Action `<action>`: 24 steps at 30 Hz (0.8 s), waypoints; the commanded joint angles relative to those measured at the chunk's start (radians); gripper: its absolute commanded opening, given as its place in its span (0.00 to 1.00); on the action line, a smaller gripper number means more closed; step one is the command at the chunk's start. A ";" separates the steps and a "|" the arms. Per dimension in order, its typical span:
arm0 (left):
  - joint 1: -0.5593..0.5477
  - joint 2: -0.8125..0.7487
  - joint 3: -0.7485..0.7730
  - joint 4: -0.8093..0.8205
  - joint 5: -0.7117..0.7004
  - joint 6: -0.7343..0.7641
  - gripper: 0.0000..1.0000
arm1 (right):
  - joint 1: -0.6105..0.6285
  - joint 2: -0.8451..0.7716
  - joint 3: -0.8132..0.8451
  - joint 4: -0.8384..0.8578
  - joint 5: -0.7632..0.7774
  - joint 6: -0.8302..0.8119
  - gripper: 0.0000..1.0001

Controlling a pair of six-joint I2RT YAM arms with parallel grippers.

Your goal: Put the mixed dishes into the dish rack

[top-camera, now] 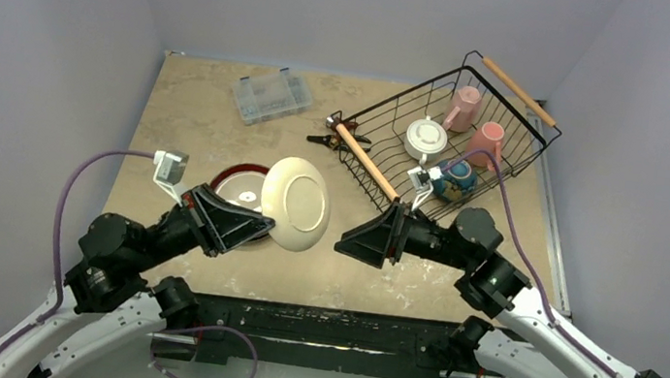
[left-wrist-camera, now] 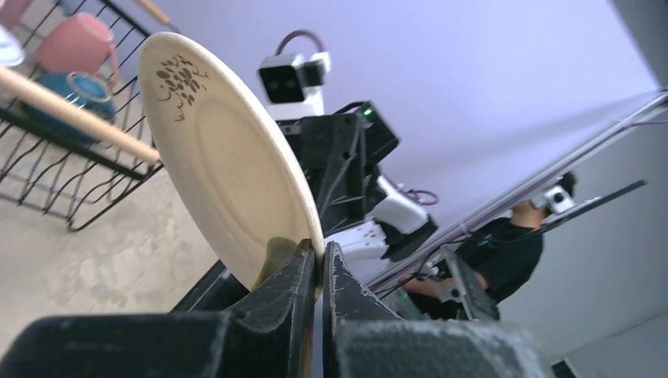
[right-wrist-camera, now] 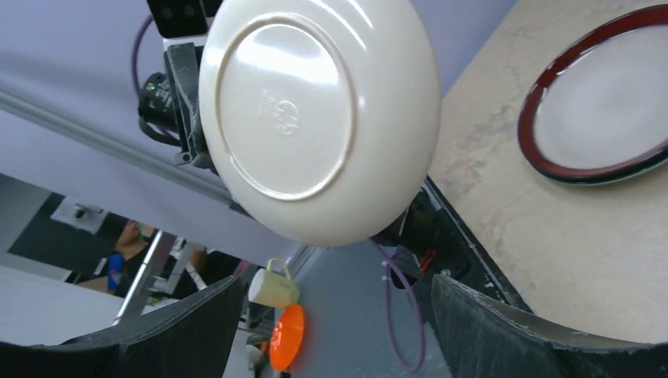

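Left gripper fingers pinched tight on the rim of the round cream ceramic plate, held on edge above the table, left of the black wire dish rack. Right gripper spread wide, empty, facing the plate's underside.

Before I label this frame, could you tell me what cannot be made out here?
- Top view: the red-rimmed plate is half hidden by the cream plate and the left arm.
- Right wrist view: its far side is cut off by the frame edge.
- Top view: the blue bowl is partly hidden by the right wrist camera.
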 commanded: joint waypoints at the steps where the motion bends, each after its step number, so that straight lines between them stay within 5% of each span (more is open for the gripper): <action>1: 0.003 -0.047 -0.062 0.366 -0.025 -0.128 0.00 | 0.027 0.001 -0.052 0.351 0.005 0.202 0.92; 12: 0.003 -0.004 -0.186 0.685 -0.032 -0.262 0.00 | 0.078 0.091 -0.055 0.719 0.053 0.383 0.95; 24: 0.003 -0.005 -0.291 0.822 -0.053 -0.319 0.00 | 0.096 0.153 -0.065 0.884 0.146 0.481 0.74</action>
